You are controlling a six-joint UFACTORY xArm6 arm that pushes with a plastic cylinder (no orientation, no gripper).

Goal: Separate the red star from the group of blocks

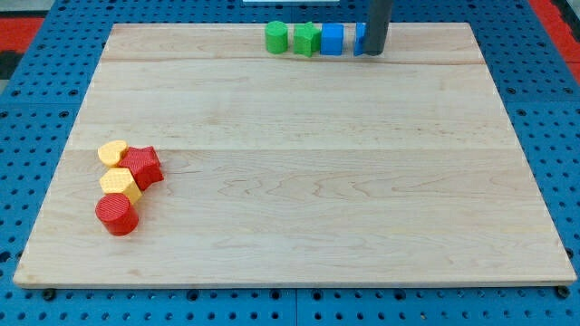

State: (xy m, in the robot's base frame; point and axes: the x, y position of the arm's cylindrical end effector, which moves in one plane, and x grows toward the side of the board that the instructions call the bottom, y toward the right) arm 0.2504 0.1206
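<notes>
The red star (143, 167) lies at the view's left on the wooden board (299, 163), touching a yellow rounded block (112, 152) on its left and a yellow block (120, 184) below it. A red cylinder (117, 215) sits under that yellow block. My tip (374, 52) is at the view's top, far from this group, right in front of a blue block (361, 38) that it partly hides.
A row of blocks lines the board's top edge: a green cylinder (276, 38), a green block (306, 40), a blue cube (333, 39) and the partly hidden blue block. A blue pegboard (544, 109) surrounds the board.
</notes>
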